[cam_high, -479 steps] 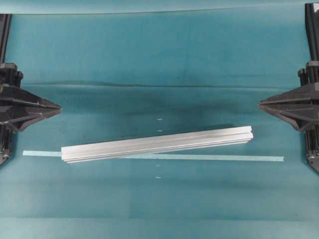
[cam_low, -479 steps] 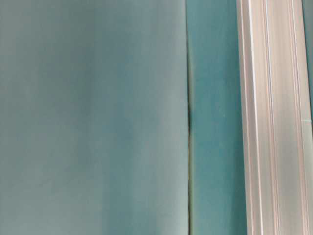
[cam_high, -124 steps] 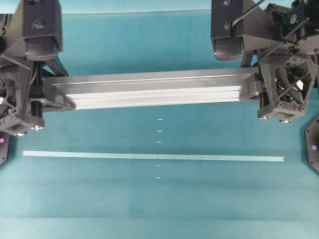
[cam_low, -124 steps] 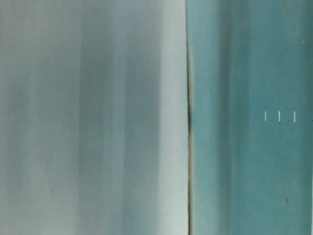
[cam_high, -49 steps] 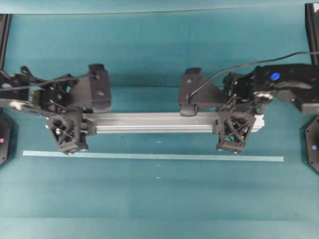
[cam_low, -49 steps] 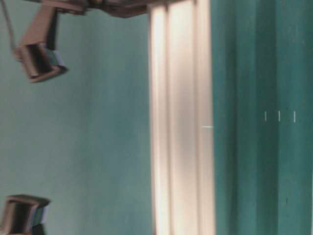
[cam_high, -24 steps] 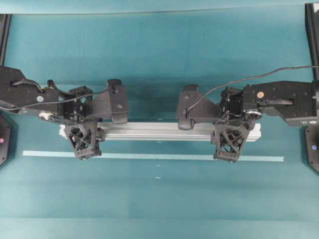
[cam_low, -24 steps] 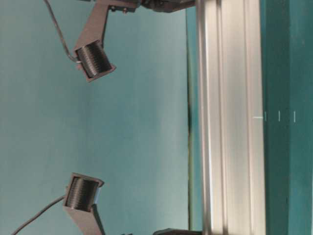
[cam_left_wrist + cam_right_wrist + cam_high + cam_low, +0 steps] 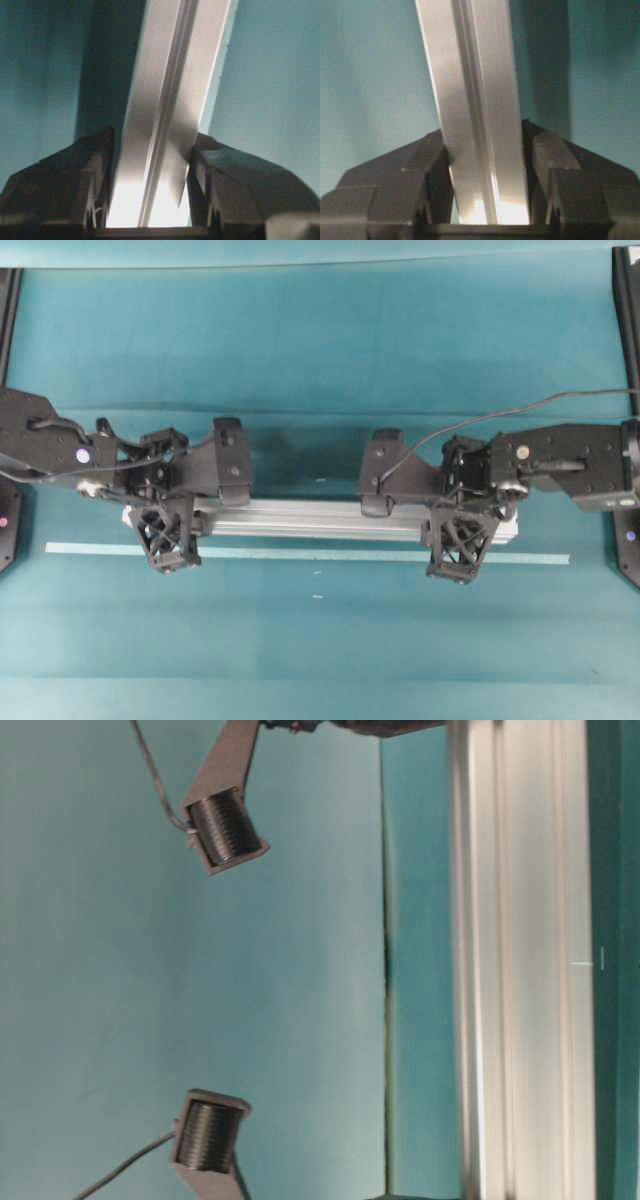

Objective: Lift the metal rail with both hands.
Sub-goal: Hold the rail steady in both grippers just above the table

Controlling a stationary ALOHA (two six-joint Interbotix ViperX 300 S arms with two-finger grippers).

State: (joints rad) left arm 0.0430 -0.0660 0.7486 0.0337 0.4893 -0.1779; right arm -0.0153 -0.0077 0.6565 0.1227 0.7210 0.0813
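Two black grippers clamp the metal rail [image 9: 320, 519] near its ends, one on each side of the teal table [image 9: 320, 370]. The left gripper [image 9: 165, 530] has its fingers pressed against both long sides of the rail just inside the left end; the left wrist view shows the silver bar running up between the two dark fingers [image 9: 60, 185] with no gap on either side. The right gripper [image 9: 458, 538] is closed on the rail the same way just inside the right end, and the right wrist view shows the bar wedged between its fingers [image 9: 395, 175].

From overhead the rail lies nearly level across the middle of the table, its left end a little higher in the picture than its right. Its lower edge runs just above the pale tape strip [image 9: 300, 554], and the lower fingertips of both grippers overlap that strip. Whether the rail rests on the cloth or hangs just above it cannot be told.

Wide bare table lies above and below the rail. Each arm reaches in from its own side edge, and black cables [image 9: 540, 405] trail back from the wrists.
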